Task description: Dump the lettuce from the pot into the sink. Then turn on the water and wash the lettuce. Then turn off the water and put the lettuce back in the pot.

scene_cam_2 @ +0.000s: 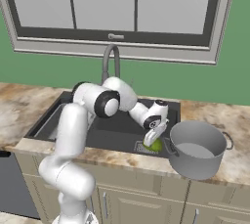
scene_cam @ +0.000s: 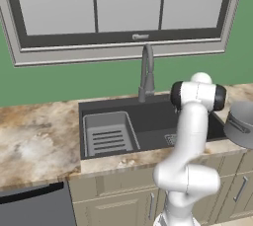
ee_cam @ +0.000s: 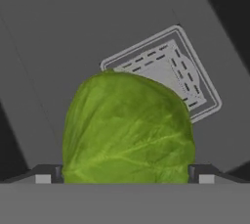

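Down in the sink [scene_cam_2: 117,130] goes the arm, and the gripper [scene_cam_2: 155,139] sits low over the basin floor with its jaws spread wide, one dark fingertip [ee_cam: 43,175] on each side of the lettuce [ee_cam: 128,129]. From the hand view the green ball lies between the tips, flanked but not visibly squeezed; whether the pads touch it cannot be told. The lettuce rests on the sink's dark floor, overlapping a corner of the square drain grate [ee_cam: 177,74]. In the right base view it peeks out bright green [scene_cam_2: 155,145] just beneath the hand. The pot [scene_cam_2: 197,148] stands upright on the counter [scene_cam_2: 234,120] just beside the sink. The gooseneck faucet [scene_cam: 147,72] rises behind the sink, and a light-grey slotted rack [scene_cam: 108,133] sits inside the sink, well apart from the grate.
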Tool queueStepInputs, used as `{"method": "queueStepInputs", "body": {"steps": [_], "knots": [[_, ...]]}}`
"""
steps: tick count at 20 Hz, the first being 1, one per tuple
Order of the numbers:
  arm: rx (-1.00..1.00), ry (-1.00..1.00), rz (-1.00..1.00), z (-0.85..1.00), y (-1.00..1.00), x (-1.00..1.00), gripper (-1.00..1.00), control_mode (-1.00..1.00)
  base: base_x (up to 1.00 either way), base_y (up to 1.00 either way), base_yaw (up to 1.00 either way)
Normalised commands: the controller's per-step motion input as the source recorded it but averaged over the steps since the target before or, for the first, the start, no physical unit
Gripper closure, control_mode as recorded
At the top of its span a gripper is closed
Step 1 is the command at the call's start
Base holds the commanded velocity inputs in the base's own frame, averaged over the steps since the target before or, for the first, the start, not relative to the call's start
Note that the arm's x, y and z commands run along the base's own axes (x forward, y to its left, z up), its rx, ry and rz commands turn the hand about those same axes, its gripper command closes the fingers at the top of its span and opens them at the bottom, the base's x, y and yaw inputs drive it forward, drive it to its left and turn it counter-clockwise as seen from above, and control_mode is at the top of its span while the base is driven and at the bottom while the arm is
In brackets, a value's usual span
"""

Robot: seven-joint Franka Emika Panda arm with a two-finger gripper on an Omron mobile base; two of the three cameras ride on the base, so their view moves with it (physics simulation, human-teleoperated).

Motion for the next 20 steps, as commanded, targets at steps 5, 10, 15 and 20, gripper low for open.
{"method": "queueStepInputs", "body": {"steps": [5, 10, 15, 20], "knots": [[-0.01, -0.27, -0.03, 1.0, 0.0, -0.12, 1.0, -1.0, 0.0, 0.0, 0.0], [-0.02, -0.19, -0.04, 1.0, 0.0, 0.15, 1.0, -1.0, 0.0, 0.0, 0.0], [-0.03, -0.12, -0.05, 1.0, -0.01, 0.15, 1.0, -1.0, 0.0, 0.0, 0.0], [-0.01, -0.03, -0.05, 1.0, 0.0, 0.24, 1.0, -1.0, 0.0, 0.0, 0.0]]}}
